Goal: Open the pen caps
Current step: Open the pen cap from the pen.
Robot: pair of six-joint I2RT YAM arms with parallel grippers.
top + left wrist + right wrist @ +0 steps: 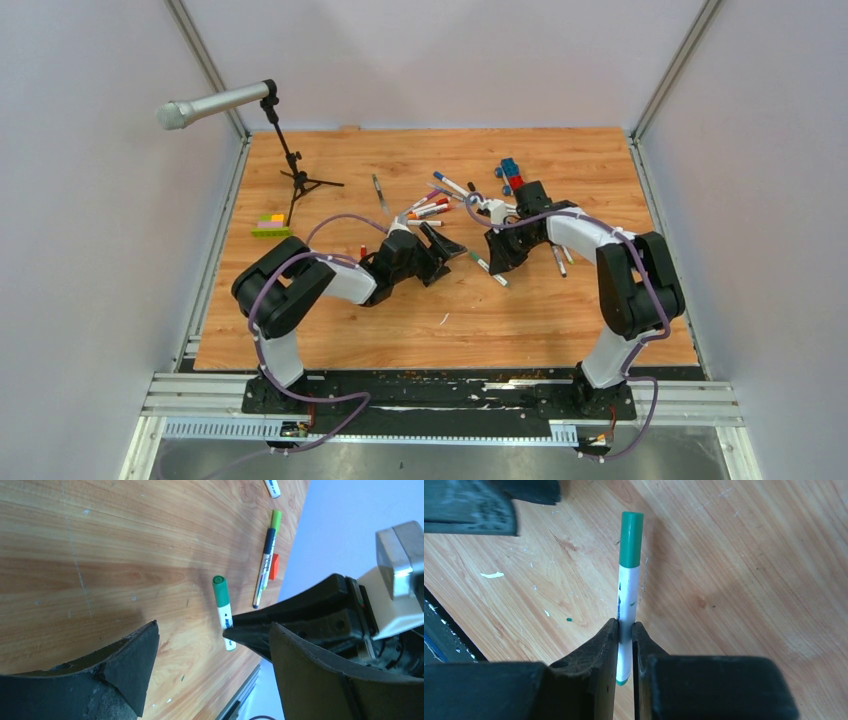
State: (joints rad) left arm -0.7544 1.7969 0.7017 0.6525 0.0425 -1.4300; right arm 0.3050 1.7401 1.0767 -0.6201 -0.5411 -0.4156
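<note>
Right claw (625, 630) is clamped tight on the slim white marker pen (628, 595), low on its barrel, with the green plastic cap (631, 535) on and pointing to the top of the right wrist frame. The pen sits low over the wood-grain bench (749, 580); touching or not, I cannot tell. Left claw (214, 630) is spread wide with nothing gripped, its black fingers (125, 670) filling the bottom corners of its frame, and the capped end shows between them higher up.

From above, the two claws face each other at centre frame, near but apart. There is open wood below them down to the bench's near edge, and more at lower left. Just above them it's crowded: a loose heap of white-barrelled pens (430, 207), and a blue-and-red toy car (512, 177) towards the top. At the left edge are a green-yellow brick bar (270, 228) and a silver microphone on a black tripod (290, 165). Pale walls close in on three sides. Both arms are folded at the elbow, forearms reaching inward and low.
</note>
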